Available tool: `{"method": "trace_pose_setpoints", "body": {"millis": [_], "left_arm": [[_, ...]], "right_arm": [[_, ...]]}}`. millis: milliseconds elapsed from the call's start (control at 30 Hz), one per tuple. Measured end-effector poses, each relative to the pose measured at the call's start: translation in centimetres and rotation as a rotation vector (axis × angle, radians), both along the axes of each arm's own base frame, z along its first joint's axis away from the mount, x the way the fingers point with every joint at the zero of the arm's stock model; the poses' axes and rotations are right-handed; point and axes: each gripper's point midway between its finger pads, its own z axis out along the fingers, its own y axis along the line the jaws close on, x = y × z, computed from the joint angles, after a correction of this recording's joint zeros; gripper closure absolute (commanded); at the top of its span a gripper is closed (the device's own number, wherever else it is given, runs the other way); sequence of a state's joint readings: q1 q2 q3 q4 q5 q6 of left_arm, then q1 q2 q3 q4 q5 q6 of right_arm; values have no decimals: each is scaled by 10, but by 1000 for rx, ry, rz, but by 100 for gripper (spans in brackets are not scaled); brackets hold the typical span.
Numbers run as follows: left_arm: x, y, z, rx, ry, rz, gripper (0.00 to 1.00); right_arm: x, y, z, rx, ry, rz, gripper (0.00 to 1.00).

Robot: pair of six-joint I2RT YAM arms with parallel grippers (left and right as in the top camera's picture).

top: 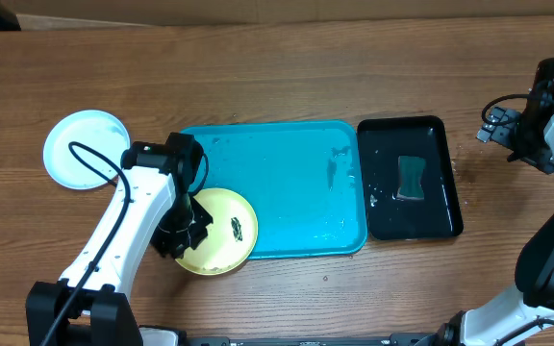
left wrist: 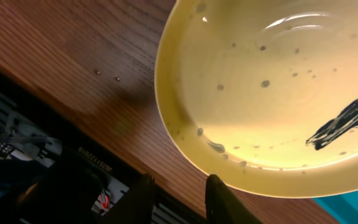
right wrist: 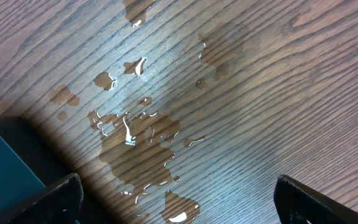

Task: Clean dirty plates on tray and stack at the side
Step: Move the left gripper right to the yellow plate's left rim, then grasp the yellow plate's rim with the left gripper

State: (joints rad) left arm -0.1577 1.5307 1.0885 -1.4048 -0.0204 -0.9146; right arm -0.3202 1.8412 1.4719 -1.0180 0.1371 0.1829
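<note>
Yellow-green plate: sits at the near-left corner of the turquoise tray, part on the tray and part overhanging the table. One dark smear plus scattered specks and water beads on its face, so it is not clean.

Left gripper: at the plate's left edge. In the left wrist view the fingers stand a moderate gap apart with nothing between them. The plate rim passes just past one tip; contact there cannot be told.

Pale blue-white plate: on the table left of the tray, well apart from it, no smears visible. Whether a second plate lies under it cannot be told.

Sponge: lies in the black tray, right of the turquoise tray; neither gripper is near it.

Right gripper: wide open, empty, hovering over bare wet table beside the black tray.

Judgement: step in hand is the yellow-green plate, handling begun, wiping not done. The next move calls for the left jaws to close on the rim and steady the plate, and for the right arm to fetch the sponge and wipe the smear. Stacking on the pale plate follows.
</note>
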Motion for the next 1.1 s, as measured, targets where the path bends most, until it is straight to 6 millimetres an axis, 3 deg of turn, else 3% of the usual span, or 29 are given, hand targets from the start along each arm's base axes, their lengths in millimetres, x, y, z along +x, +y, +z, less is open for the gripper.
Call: {"method": "trace_pose_setpoints", "body": {"millis": [67,167,300,400,633,833,1100], "left_arm": [[4,0,-1,1,-15,1,62],[7,4,-2,23,-32,-3,47],[13,15,-1,93,-58,-8,53],[22,24,-2,147,-99,-9,51],[36,33,-2,207,-162,-12,30],[29,37,-14,226,-148,-18,30],[12,34,-46,196,-119,-13,32]], "right_arm": [[0,0,0,0,0,0,0],[0,0,0,-1,1,0,0],[0,0,0,-1,0,0,0],[0,0,0,0,0,0,0],[0,0,0,0,0,0,0],[0,0,0,0,1,0,0],[0,0,0,0,1,0,0]]}}
